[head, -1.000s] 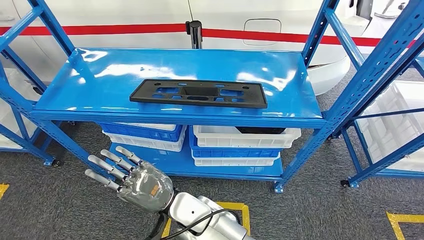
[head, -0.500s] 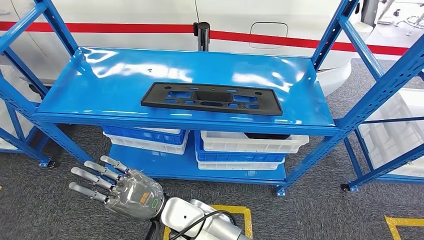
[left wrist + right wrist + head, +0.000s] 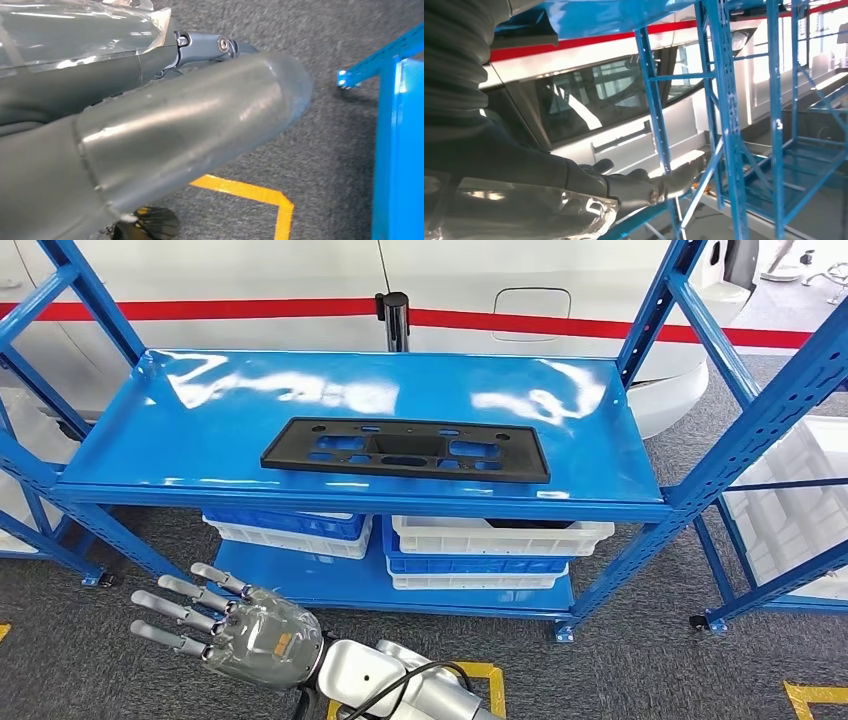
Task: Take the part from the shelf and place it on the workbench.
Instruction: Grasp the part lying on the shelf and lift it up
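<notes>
Shelf (image 3: 200, 440), part (image 3: 405, 449) unmoved; robot hand (image 3: 245, 638) lower.

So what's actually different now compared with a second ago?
The left hand has drifted lower and further left, fingers spread, holding nothing. The whole view wobbled too, so that is the camera moving. The black part lies untouched on the blue shelf.

Glossy blue shelf (image 3: 200, 430) with flat black part (image 3: 405, 449) lying lengthwise near its front edge.

Left hand (image 3: 250, 642) low, fingers spread, holding nothing; right hand (image 3: 574, 200) w/ fingers extended.
</notes>
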`<state>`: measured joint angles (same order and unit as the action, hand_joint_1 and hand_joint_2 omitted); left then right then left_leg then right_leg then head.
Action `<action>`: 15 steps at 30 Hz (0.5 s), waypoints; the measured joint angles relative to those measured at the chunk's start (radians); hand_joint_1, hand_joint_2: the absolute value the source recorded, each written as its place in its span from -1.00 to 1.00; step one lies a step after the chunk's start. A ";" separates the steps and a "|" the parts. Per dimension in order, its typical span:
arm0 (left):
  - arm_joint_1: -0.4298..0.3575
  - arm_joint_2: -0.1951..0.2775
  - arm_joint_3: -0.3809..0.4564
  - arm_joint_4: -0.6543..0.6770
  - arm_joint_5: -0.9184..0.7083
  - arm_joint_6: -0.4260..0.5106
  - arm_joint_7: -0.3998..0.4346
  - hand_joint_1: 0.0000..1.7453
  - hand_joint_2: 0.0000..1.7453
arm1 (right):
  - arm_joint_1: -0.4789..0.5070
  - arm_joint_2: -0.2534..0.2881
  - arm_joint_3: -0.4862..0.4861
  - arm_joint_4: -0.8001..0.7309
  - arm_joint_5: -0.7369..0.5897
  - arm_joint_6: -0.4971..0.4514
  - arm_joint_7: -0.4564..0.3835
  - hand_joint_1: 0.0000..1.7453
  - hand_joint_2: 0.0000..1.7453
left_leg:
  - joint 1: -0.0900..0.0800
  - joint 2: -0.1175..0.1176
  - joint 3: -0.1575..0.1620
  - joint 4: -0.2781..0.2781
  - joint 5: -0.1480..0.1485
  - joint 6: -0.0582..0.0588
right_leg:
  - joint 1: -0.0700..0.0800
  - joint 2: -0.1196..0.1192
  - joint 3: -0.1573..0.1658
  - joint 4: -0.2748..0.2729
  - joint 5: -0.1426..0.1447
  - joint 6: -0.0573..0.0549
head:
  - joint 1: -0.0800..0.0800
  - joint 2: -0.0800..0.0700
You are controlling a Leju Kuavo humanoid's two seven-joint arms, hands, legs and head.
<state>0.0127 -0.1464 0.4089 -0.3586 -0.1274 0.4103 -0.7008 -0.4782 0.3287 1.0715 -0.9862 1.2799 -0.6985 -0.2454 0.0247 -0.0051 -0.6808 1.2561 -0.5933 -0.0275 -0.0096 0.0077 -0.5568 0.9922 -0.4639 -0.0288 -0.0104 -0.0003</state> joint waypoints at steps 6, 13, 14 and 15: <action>0.007 -0.012 -0.017 -0.009 -0.026 -0.077 0.000 -1.00 -1.00 | 0.035 -0.007 -0.151 -0.004 0.082 0.000 -0.085 -1.00 1.00 | 0.018 0.000 0.070 -0.216 0.150 -0.007 | 0.004 0.007 0.023 0.004 -0.029 0.023 | 0.000 0.000; 0.009 -0.006 -0.071 -0.056 -0.019 -0.200 0.000 -1.00 -1.00 | 0.090 -0.027 -0.335 -0.072 0.127 0.000 -0.098 -1.00 1.00 | 0.005 0.002 0.097 -0.251 0.142 0.050 | 0.003 0.002 -0.043 0.138 -0.099 0.046 | 0.007 0.000; 0.008 -0.004 -0.079 -0.060 -0.017 -0.211 0.000 -1.00 -1.00 | 0.101 -0.030 -0.351 -0.078 0.135 0.000 -0.097 -1.00 1.00 | 0.004 0.003 0.098 -0.251 0.139 0.055 | 0.003 0.002 -0.085 0.208 -0.123 0.043 | 0.007 0.000; 0.008 -0.001 -0.089 -0.062 -0.013 -0.224 0.000 -1.00 -1.00 | 0.115 -0.036 -0.370 -0.085 0.145 0.000 -0.097 -1.00 1.00 | 0.002 0.003 0.101 -0.250 0.136 0.058 | 0.002 0.002 -0.122 0.267 -0.138 0.043 | 0.007 0.000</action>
<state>0.0203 -0.1474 0.3203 -0.4205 -0.1404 0.1861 -0.7008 -0.3635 0.2932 0.7015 -1.0717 1.4252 -0.6986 -0.3421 0.0267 -0.0018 -0.5799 1.0057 -0.4575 0.0308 -0.0071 0.0092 -0.6792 1.2595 -0.6021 0.0145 -0.0033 -0.0001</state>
